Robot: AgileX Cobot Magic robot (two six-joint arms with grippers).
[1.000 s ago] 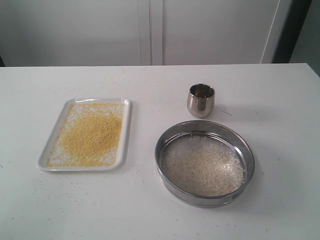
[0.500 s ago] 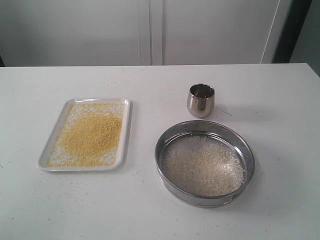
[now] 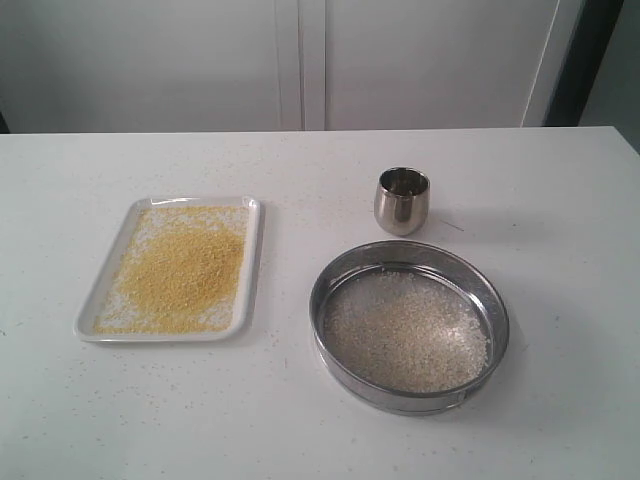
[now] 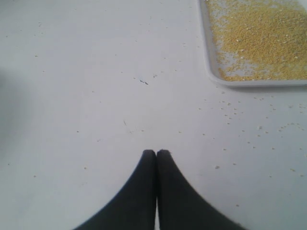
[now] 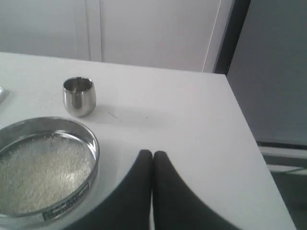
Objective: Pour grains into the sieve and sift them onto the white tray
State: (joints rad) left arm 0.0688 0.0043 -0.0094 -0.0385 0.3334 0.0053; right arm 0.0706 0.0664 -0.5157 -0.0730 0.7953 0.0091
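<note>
- Count: one white tray (image 3: pixel 160 335), one sieve (image 3: pixel 410 400) and one small steel cup (image 3: pixel 402 200) stand on the white tabletop (image 3: pixel 300 160). Two hands show only in the wrist views.
- There are two lots of grains. The yellow grains (image 3: pixel 182 270) lie on the tray, and the whitish grains (image 3: pixel 405 332) lie in the sieve.
- In the exterior view the tray lies at 9 o'clock from the sieve, well apart. The cup stands upright at 12 o'clock from the sieve, just beside its rim.
- The yellow grains are fine and golden. They are heaped thickest along the tray's middle and thin out toward one end, where white shows through.
- The whitish grains are larger and rice-like. They form a flat layer over most of the mesh, inside the shiny steel ring.
- A small black label (image 5: pixel 64 206) sits on the sieve's outer wall.
- Stray grains (image 4: pixel 259 127) dot the tabletop beside the tray's rim.
- The left hand (image 4: pixel 156 152) has its dark fingers pressed together on nothing, above bare tabletop near the tray.
- The right hand (image 5: pixel 152 153) is likewise pressed together and empty, beside the sieve.
</note>
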